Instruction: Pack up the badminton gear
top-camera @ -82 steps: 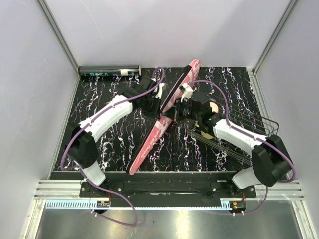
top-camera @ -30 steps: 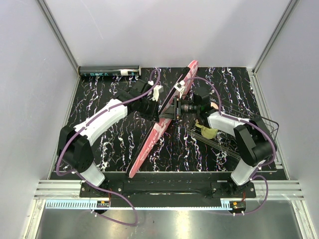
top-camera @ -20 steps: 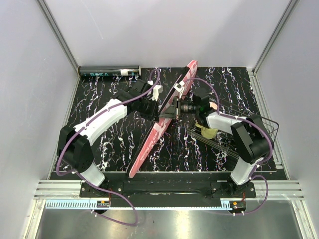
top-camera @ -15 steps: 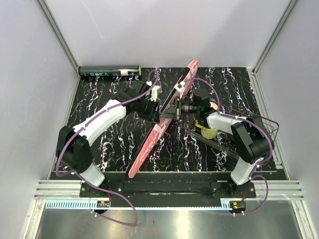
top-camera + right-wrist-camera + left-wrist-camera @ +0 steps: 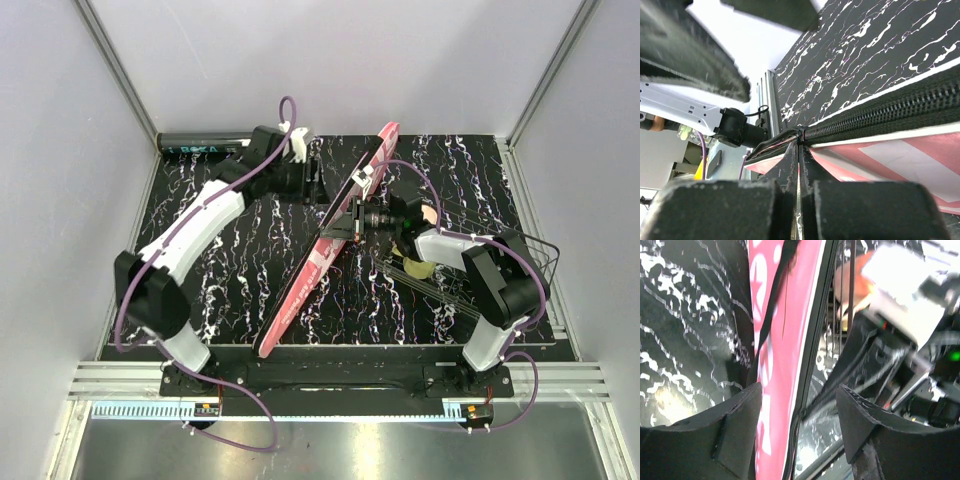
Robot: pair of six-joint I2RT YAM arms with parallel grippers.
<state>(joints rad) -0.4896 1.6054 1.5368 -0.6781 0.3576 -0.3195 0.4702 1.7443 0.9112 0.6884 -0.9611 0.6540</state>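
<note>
Pink racquet cover stretched diagonally across the worktop, right gripper pinched tight on its zipper edge, left gripper spread apart, hovering just above the cover

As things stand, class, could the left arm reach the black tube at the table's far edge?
Probably yes. The left gripper hangs open and empty close to one end of the black tube, with nothing lying between them.
</note>
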